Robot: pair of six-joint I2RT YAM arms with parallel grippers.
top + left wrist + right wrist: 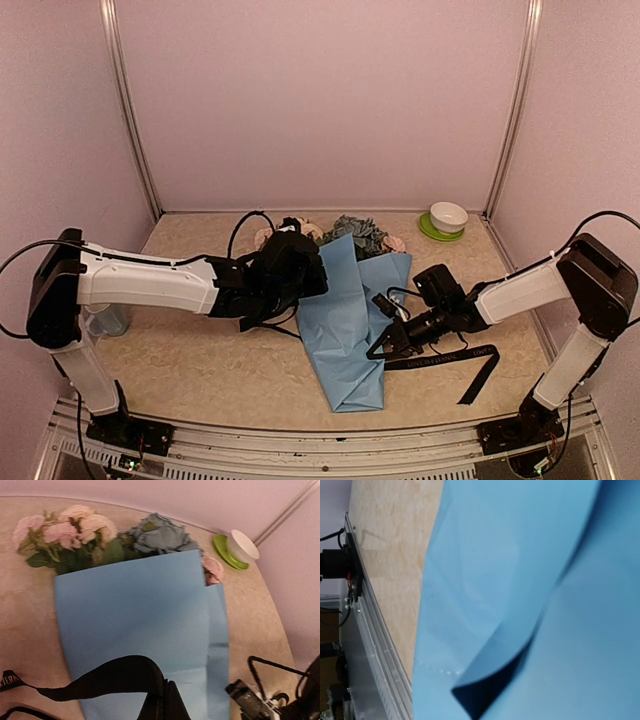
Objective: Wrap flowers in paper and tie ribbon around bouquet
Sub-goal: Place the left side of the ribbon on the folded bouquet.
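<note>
The bouquet lies mid-table: light blue paper (pixel 345 340) folded over the flowers (pixel 355 230), whose pink and blue-grey blooms stick out at the far end. In the left wrist view the paper (pixel 135 610) covers the stems below the flowers (pixel 75 530). My left gripper (pixel 305 285) sits over the paper's left edge, shut on a loop of black ribbon (pixel 115 672) that arcs away to the left. My right gripper (pixel 382 348) is at the paper's right edge, shut. The ribbon (pixel 450 355) trails from its tip to the right; I cannot tell if it is pinched there. The right wrist view shows paper (pixel 520 555), the table and its rail, no fingers.
A white bowl (pixel 448 215) on a green plate (pixel 432 232) stands at the back right, also seen as the bowl (pixel 243 545) in the left wrist view. A clear container (pixel 105 320) sits under the left arm. The table's metal front rail (pixel 370 630) runs near the paper's tip.
</note>
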